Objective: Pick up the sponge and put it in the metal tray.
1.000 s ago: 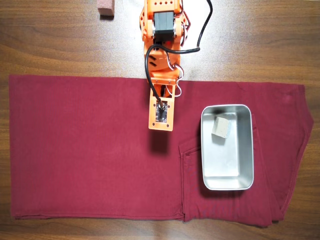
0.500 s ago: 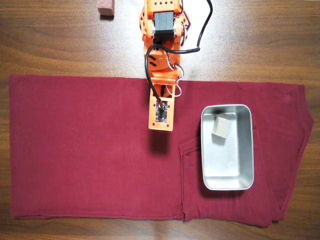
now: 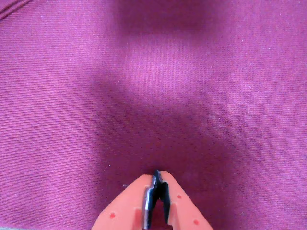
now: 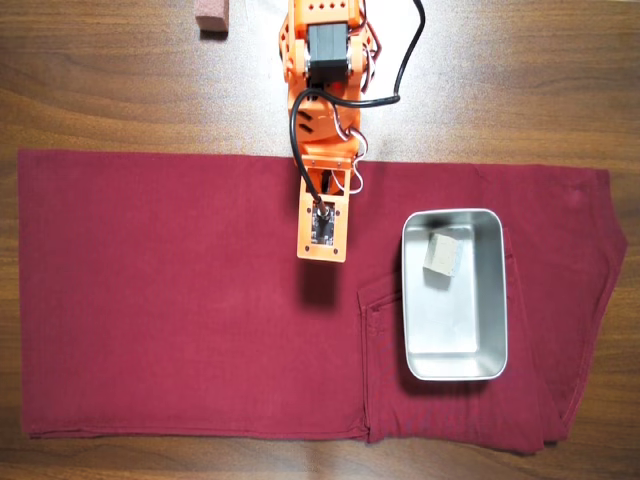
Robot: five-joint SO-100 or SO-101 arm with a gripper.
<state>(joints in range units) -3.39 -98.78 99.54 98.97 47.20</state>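
In the overhead view the beige-grey sponge [image 4: 445, 256] lies inside the shiny metal tray [image 4: 455, 345], near its upper left corner. My orange gripper [image 4: 322, 240] hangs over the dark red cloth, to the left of the tray and apart from it. In the wrist view the gripper [image 3: 157, 178] enters from the bottom edge with its orange jaws closed together and nothing between them. Only cloth and the arm's shadow show below it. The sponge and tray are out of the wrist view.
A dark red cloth [image 4: 170, 290] covers most of the wooden table [image 4: 100, 80]. A pinkish-brown block [image 4: 211, 15] sits at the top edge, left of the arm's base [image 4: 325, 50]. A black cable [image 4: 400, 70] loops by the arm.
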